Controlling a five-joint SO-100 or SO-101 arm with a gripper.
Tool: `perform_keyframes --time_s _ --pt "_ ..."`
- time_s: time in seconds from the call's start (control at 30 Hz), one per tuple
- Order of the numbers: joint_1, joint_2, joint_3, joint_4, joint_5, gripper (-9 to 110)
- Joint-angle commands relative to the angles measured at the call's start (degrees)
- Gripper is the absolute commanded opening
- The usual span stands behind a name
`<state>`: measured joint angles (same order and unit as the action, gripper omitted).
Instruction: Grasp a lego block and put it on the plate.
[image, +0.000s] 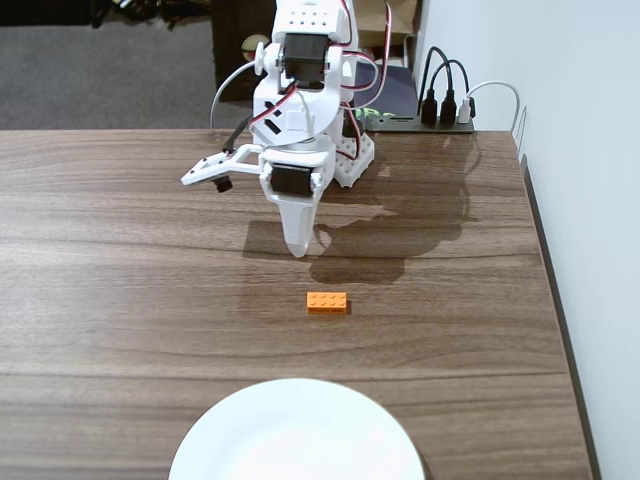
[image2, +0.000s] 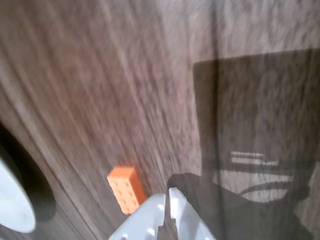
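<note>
The orange lego block lies flat on the wooden table, between the arm and the plate. It also shows in the wrist view, just left of the fingertips. The white plate sits at the bottom edge of the fixed view; only its rim shows at the left edge of the wrist view. My white gripper points down, its tips above the table a short way behind and left of the block. In the wrist view the gripper has its two fingers together, empty.
The arm's base stands at the back of the table. A black USB hub with cables sits at the back right. The table's right edge runs along a white wall.
</note>
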<state>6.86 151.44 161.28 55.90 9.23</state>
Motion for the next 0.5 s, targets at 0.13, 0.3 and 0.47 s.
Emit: perform_keyframes --time_s 0.13,0.3,0.47 --pt "-0.4 0.2 -2.3 -0.6 -0.8 1" --pt "0.5 -0.6 -2.9 -1.6 -0.5 1" --pt "0.1 -1.9 -5.3 -1.9 -0.4 1"
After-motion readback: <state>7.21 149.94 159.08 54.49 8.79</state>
